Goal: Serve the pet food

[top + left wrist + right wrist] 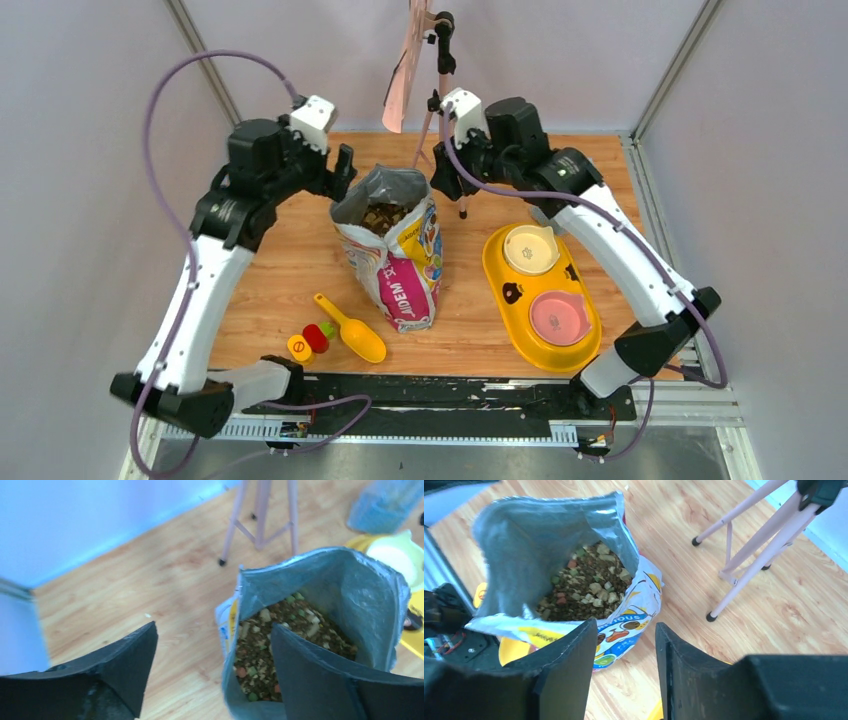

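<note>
Your left gripper [343, 166] hung at the far left of the bag [402, 272], its fingers spread wide and grasping nothing. In the left wrist view its right finger [310, 675] overlapped the bag's open mouth; whether it touched the foil could not be told. On the table [270, 270], a stretch of bare wood lay between the left arm and the bag. Near the front edge lay three small round pieces [311, 340] in yellow, red and green, with a yellow scoop [351, 328] just beside them.

The pet food [384, 216], brown kibble with green, orange and pale bits, sat inside the upright open bag at the table's middle, between your two grippers and below them. On the bag, only "IDEM" read from above and "IOUS" from the right wrist.

Your right gripper [441, 176] hovered at the bag's far right, fingers partly parted, gripping nothing. A pink tripod [441, 110] stood close behind it. A yellow feeder [496, 268] with a cream bowl [530, 249] and a pink bowl [560, 316] lay near the right edge.
</note>
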`<state>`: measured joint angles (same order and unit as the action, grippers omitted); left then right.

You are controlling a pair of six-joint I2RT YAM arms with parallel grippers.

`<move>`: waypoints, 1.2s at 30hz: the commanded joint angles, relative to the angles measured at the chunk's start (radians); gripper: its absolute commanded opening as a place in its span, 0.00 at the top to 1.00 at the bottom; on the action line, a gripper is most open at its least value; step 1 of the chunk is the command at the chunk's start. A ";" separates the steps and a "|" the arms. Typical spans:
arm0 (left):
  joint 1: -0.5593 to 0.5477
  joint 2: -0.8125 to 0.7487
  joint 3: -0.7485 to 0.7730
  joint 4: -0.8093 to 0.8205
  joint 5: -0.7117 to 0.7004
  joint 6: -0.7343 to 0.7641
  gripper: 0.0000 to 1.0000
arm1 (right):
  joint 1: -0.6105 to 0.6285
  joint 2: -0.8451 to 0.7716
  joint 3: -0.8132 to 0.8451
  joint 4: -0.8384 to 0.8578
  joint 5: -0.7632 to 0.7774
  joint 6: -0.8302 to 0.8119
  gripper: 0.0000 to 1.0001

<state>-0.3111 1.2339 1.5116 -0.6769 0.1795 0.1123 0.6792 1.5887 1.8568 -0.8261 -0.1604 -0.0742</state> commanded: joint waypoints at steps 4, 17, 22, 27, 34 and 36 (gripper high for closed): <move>0.054 -0.251 0.037 -0.206 -0.282 -0.043 0.01 | -0.141 -0.191 -0.015 -0.009 -0.324 0.057 0.34; 0.473 -0.188 -0.428 -0.532 0.040 -0.371 0.10 | -0.261 -0.274 -0.153 -0.022 -0.392 0.102 0.11; 0.500 -0.128 -0.553 -0.492 0.240 -0.408 0.26 | -0.270 -0.270 -0.161 -0.027 -0.396 0.103 0.12; 0.478 -0.120 -0.650 -0.444 0.287 -0.434 0.39 | -0.270 -0.237 -0.154 -0.020 -0.403 0.108 0.12; 0.355 -0.059 -0.718 -0.394 0.315 -0.484 0.37 | -0.271 -0.176 -0.133 -0.010 -0.410 0.117 0.13; 0.310 -0.043 -0.724 -0.395 0.304 -0.497 0.36 | -0.271 -0.165 -0.132 -0.010 -0.409 0.116 0.13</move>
<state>0.0727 1.1694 0.7982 -1.1061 0.4500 -0.3374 0.4107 1.4048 1.6917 -0.8707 -0.5529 0.0296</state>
